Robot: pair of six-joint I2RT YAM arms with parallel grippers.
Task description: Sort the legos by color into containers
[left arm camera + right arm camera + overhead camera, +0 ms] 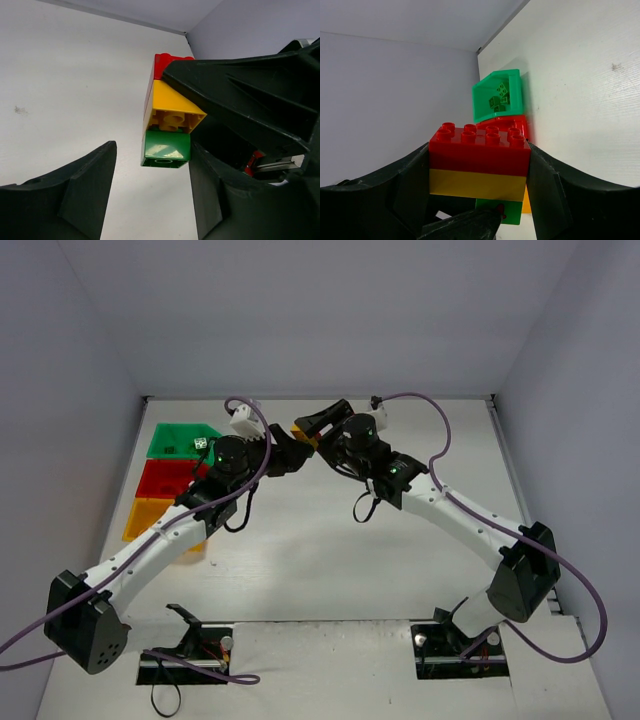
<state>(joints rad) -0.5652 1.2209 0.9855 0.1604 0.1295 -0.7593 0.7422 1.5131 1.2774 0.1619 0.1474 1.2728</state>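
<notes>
My right gripper [479, 150] is shut on a stack of legos held in the air: a red brick [480, 150] on a yellow brick [477, 182] on a smaller green brick [497, 212]. In the left wrist view the same stack shows end-on, with the green brick [166, 149] nearest. My left gripper [152, 147] is open with its fingers on either side of that green brick, not closed on it. From above, both grippers meet at the back middle: left [290, 452], right [308, 426]. The green [175, 438], red [160, 478] and yellow-orange [145, 515] containers stand in a row at the left.
The green container [512, 82] holds several small green bricks [498, 97]; the red container [517, 122] is beside it. Purple cables loop over both arms. White walls close in the table at the back and both sides.
</notes>
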